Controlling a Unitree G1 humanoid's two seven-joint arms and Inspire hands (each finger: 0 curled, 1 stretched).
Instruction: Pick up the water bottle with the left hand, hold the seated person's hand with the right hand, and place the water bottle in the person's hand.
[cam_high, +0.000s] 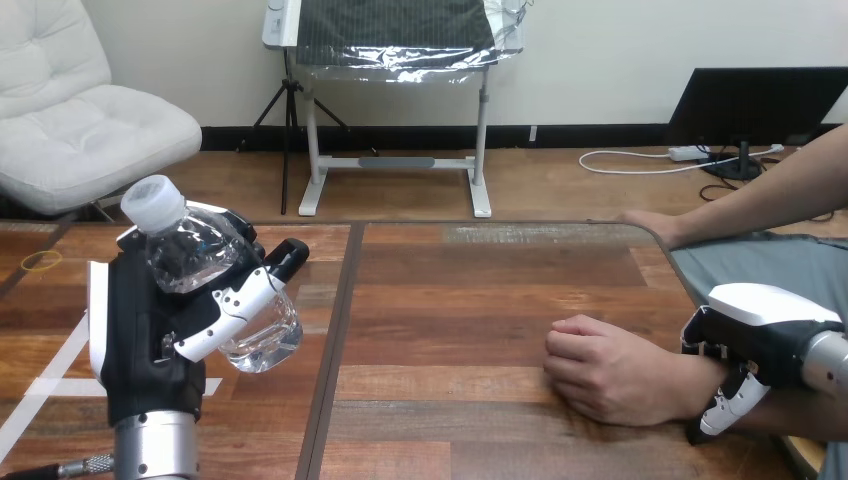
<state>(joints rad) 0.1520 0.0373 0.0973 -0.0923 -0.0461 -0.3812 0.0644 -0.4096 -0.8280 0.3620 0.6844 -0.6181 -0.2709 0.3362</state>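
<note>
A clear plastic water bottle (205, 270) with a white cap is held up at the left of the table, tilted, its cap toward the upper left. My left hand (150, 335) is shut on it, fingers and thumb curled round its body. The person's hand (610, 368) rests as a loose fist on the table at the right. My right hand (745, 350) sits at the person's wrist, its white-shelled back on top and fingers curling down round the wrist.
The person's other hand (650, 225) lies at the table's far right edge. White tape marks (50, 385) and a small yellow ring (42, 260) lie on the table's left part. A dark seam (335, 340) runs down the tabletop.
</note>
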